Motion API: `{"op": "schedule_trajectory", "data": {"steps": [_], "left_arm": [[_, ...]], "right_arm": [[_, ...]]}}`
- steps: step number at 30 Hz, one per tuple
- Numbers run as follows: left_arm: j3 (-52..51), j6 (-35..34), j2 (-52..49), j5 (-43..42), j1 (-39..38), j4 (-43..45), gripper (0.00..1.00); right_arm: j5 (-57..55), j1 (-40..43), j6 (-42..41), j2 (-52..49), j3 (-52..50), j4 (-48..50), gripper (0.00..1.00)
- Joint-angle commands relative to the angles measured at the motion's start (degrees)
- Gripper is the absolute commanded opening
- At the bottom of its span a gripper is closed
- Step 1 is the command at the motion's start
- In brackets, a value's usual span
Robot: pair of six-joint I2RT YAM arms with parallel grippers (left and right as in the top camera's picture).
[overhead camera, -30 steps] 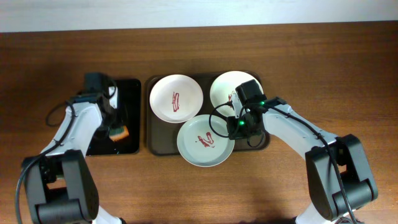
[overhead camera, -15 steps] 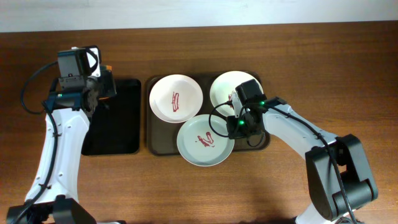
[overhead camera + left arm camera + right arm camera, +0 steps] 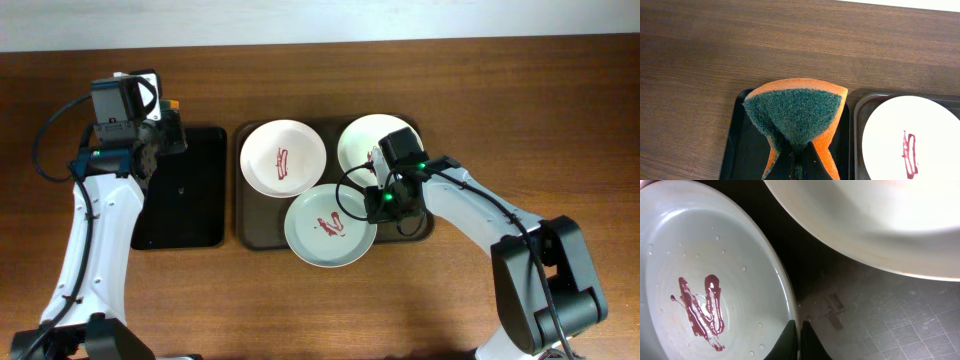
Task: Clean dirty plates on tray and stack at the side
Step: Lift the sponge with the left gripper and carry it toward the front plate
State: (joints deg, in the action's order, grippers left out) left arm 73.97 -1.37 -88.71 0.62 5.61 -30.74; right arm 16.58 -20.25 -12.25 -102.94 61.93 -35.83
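Observation:
A dark tray (image 3: 248, 236) holds three white plates. The front plate (image 3: 330, 227) and the back-left plate (image 3: 283, 158) carry red smears; the back-right plate (image 3: 372, 143) carries one too. My right gripper (image 3: 383, 205) is shut on the front plate's right rim (image 3: 791, 311), one finger on each side. My left gripper (image 3: 160, 135) is shut on an orange and green sponge (image 3: 797, 117), held folded above the far end of the black side tray (image 3: 190, 215). The back-left plate also shows in the left wrist view (image 3: 912, 140).
The black side tray (image 3: 742, 150) lies left of the plate tray on the brown wooden table (image 3: 520, 90). A white wall edge runs along the table's far side.
My left arm lifted the sponge off the black tray and swung it up and back to the tray's far end, then held still. The right arm has not moved.

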Motion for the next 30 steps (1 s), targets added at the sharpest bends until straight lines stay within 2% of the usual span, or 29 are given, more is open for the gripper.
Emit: {"op": "schedule_trajectory", "data": {"steps": [1, 8, 21, 30], "left_arm": [[0.8, -0.6, 1.3, -0.9, 0.1, 0.2, 0.00], [-3.2, -0.6, -3.4, -0.9, -0.8, -3.9, 0.00], [-5.8, -0.3, -20.0, -0.8, -9.3, -3.8, 0.00], [-2.6, -0.3, -19.9, -0.6, -11.5, -5.4, 0.00]], "right_arm": [[-0.7, -0.3, -0.3, -0.5, 1.2, 0.3, 0.04], [-0.7, -0.3, -0.3, -0.5, 1.2, 0.3, 0.04], [-0.7, -0.3, -0.3, -0.5, 1.2, -0.2, 0.04], [-0.7, -0.3, -0.3, -0.5, 1.2, -0.4, 0.04]]}}
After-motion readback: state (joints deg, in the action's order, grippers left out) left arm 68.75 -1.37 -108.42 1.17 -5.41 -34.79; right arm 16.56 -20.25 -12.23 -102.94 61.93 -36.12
